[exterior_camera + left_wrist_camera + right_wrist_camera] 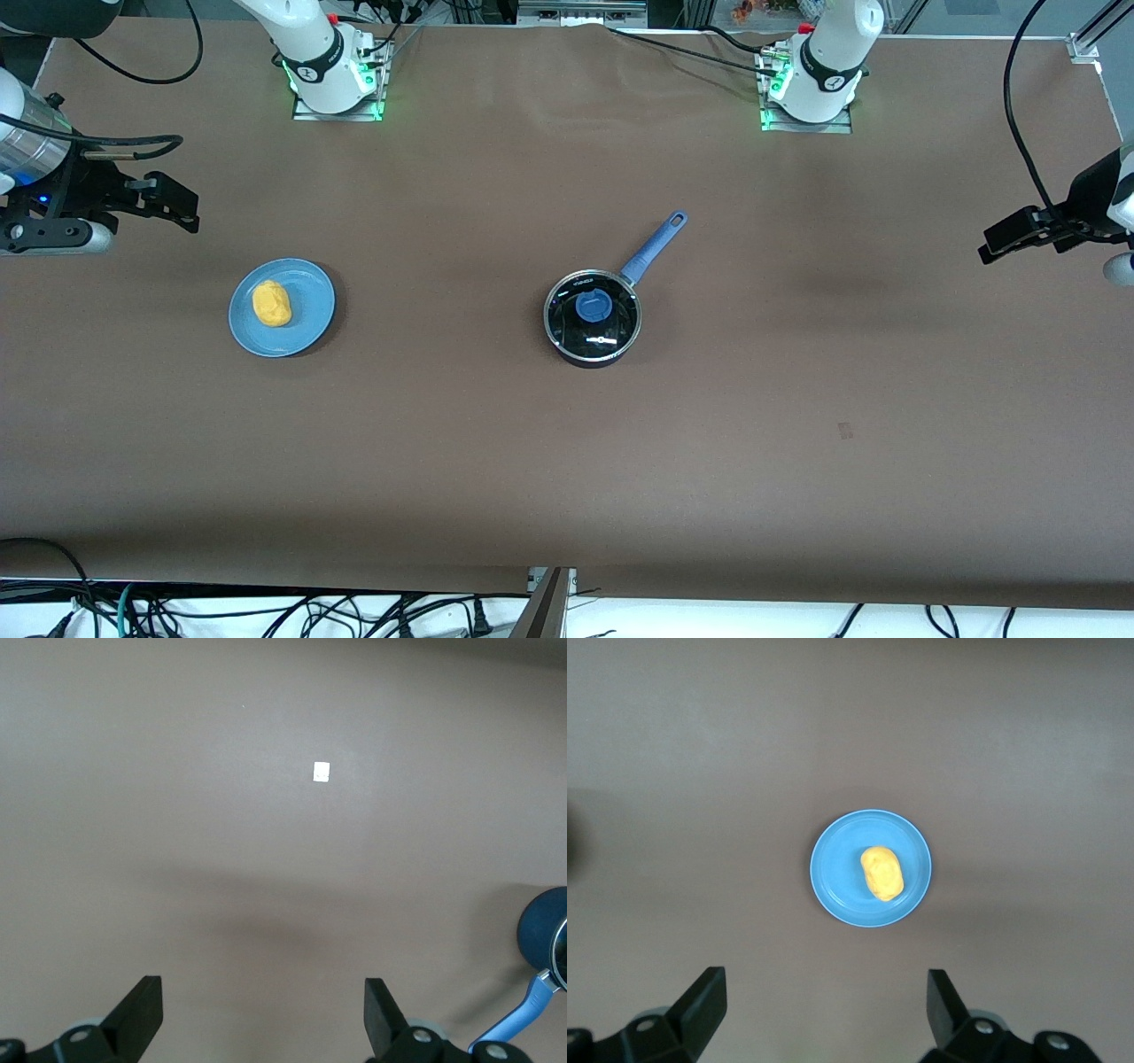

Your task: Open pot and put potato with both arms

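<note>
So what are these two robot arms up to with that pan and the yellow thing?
Nothing is being handled yet. The pot sits mid-table with its glass lid on. The potato lies on a blue plate toward the right arm's end. The right gripper hangs open over bare table beside the plate; the left gripper waits open at its own end.

No legible text, faint white lettering on the pot's lid (592,307) unreadable

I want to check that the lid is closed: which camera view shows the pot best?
The front view: it shows the whole pot from above, with the lid on it and the blue handle complete. The left wrist view catches only an edge of the pot and part of its handle. The right wrist view does not show the pot.
</note>
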Robot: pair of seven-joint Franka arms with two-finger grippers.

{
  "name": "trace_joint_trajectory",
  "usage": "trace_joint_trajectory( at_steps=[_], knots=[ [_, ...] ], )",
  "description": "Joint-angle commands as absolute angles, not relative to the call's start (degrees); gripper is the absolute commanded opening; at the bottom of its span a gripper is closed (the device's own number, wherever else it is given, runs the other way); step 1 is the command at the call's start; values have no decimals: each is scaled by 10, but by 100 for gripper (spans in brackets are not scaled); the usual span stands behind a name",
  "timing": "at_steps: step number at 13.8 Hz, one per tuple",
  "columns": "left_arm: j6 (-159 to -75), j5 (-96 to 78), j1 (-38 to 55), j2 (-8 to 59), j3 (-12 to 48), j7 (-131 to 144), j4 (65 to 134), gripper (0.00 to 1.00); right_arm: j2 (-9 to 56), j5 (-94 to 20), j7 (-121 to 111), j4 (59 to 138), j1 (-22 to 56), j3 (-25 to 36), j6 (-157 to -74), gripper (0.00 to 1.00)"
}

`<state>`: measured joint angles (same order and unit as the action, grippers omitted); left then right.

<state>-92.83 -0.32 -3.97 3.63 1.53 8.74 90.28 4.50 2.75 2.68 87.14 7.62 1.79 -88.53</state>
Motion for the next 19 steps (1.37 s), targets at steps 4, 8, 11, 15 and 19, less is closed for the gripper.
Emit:
trace_joint_trajectory(
  at_steps=[4, 8, 11, 15, 19],
  knots=[
    [-936, -22, -43, 29, 17, 85, 911, 100, 68, 24, 35, 860, 76, 17, -876, 100],
    [-952, -26, -33, 52, 66, 142, 911, 100, 88, 30, 31, 861, 69, 19, -871, 100],
    [-1011, -18, -33, 109, 180, 313, 908, 100, 91, 36, 26, 872, 68, 21, -853, 100],
    [-1072, 37, 62, 194, 243, 533, 898, 100, 106, 36, 25, 899, 55, 21, -869, 100],
    [-1108, 79, 183, 320, 241, 747, 820, 100, 132, 43, -13, 940, 32, 25, -931, 100]
  ],
)
